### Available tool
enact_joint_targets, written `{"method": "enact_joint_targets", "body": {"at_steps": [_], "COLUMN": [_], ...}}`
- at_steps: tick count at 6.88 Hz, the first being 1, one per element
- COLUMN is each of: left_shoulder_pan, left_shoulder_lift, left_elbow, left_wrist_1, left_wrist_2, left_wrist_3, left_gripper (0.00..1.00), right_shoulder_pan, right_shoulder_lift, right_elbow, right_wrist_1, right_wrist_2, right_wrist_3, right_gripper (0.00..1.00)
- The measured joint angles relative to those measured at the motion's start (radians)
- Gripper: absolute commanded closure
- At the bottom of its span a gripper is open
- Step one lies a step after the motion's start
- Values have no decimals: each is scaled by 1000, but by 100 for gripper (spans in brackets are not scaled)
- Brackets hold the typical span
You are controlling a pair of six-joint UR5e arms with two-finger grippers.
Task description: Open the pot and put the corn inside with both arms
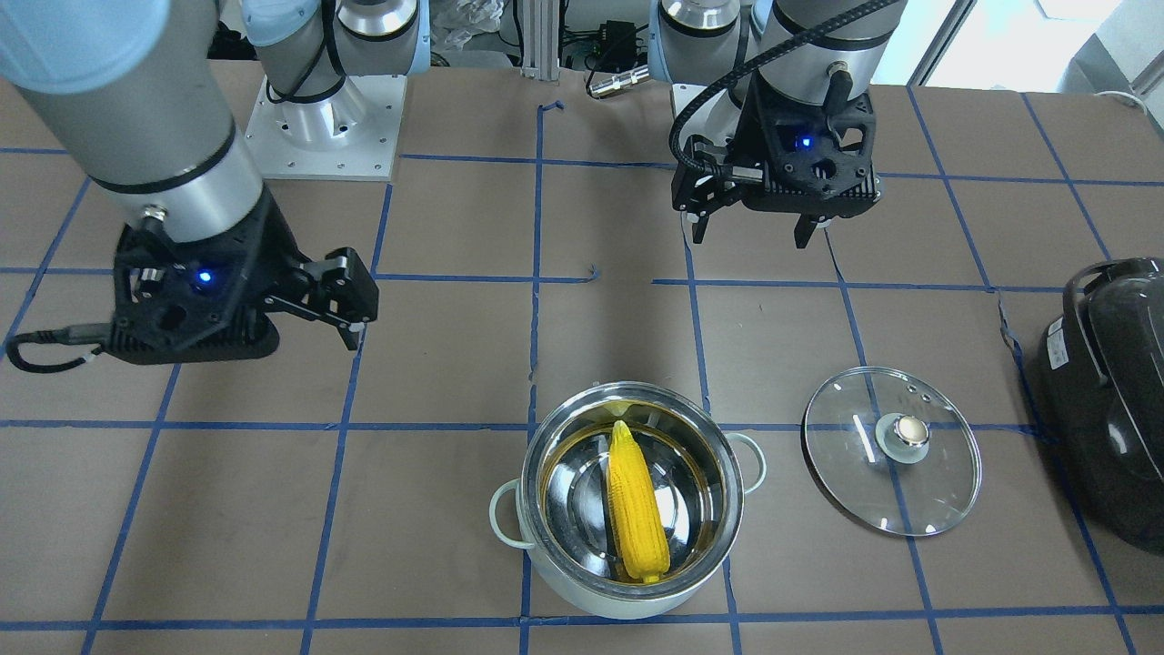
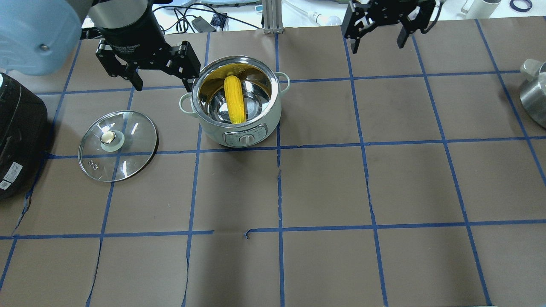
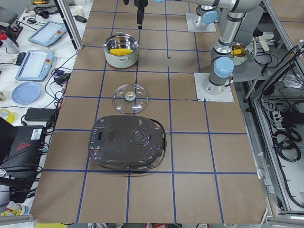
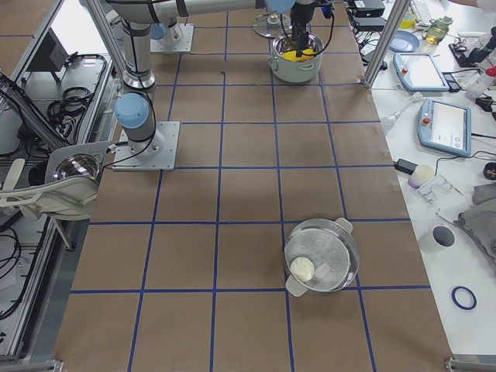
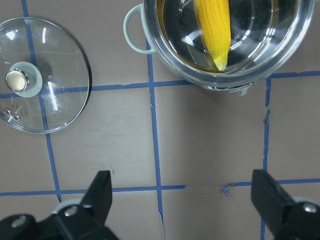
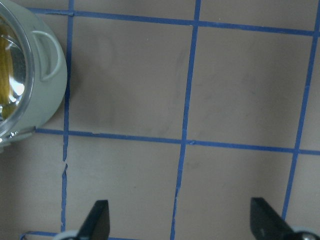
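The pot [image 1: 627, 587] stands open on the table, also in the overhead view [image 2: 239, 130]. The corn [image 1: 637, 509] lies inside it, leaning on the wall, seen from overhead [image 2: 234, 100] and in the left wrist view [image 5: 214, 30]. The glass lid [image 1: 855, 473] with its brass knob lies flat on the table beside the pot [image 2: 128, 145] [image 5: 55, 95]. My left gripper [image 2: 164, 85] [image 1: 751, 235] hovers open and empty above the table between pot and lid, on the robot's side. My right gripper [image 2: 378, 44] [image 1: 350, 327] is open and empty, well away from the pot [image 6: 45, 95].
A dark grey rounded appliance [image 2: 17, 136] [image 1: 1109, 400] sits at the table's end past the lid. A second steel pot with something white inside stands at the opposite end. Blue tape lines grid the brown table.
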State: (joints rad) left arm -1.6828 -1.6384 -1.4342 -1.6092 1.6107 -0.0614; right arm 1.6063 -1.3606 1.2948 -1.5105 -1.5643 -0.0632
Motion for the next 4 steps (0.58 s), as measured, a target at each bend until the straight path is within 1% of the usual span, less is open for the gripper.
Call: {"method": "enact_joint_targets", "body": {"at_steps": [1, 2, 3, 4], "left_shoulder_pan": [0, 1, 2, 3], "left_shoulder_lift": [1, 1, 1, 2], "left_elbow": [0, 1, 5, 8], "left_wrist_1": [0, 2, 4, 5], "left_wrist_2": [-1, -5, -9, -9], "left_wrist_3": [0, -1, -2, -1], "left_gripper": [0, 0, 0, 0], "right_shoulder_pan": [-10, -14, -13, -8], "right_shoulder_lift": [-46, -69, -86, -97], "right_elbow": [80, 136, 164, 170], "right_wrist_1": [-52, -116, -154, -166], "right_wrist_2": [0, 0, 0, 2], "right_wrist_3": [-17, -24, -23, -18], "right_gripper": [0, 0, 0, 0]}}
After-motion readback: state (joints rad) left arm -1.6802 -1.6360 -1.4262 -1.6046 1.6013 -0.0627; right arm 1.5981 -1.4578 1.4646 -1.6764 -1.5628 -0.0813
